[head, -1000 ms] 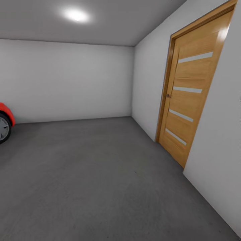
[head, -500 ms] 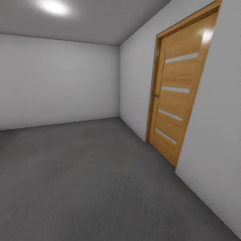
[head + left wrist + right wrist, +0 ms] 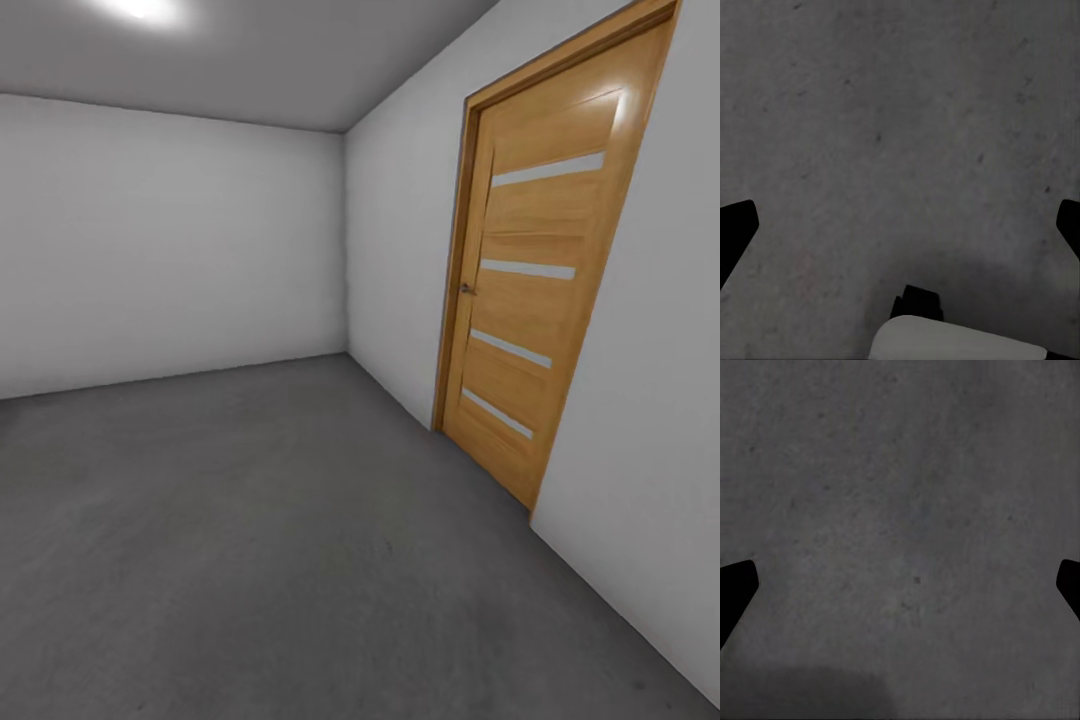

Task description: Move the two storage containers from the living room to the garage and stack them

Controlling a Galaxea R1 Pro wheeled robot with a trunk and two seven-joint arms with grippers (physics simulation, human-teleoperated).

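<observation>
Left hand [image 3: 900, 225] and right hand [image 3: 900, 585]: fingers spread, empty, above the garage floor [image 3: 250, 520]; wooden door [image 3: 530, 300] shut; storage containers unseen, location unknown; carrying and stacking apparently remain.

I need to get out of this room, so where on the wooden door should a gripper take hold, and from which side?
Grip the small handle at mid-height on the door, on the edge nearer the far wall. Probably come at it from the room side, square to the panel, since it juts out toward the room. Its exact shape is too small to tell.
</observation>
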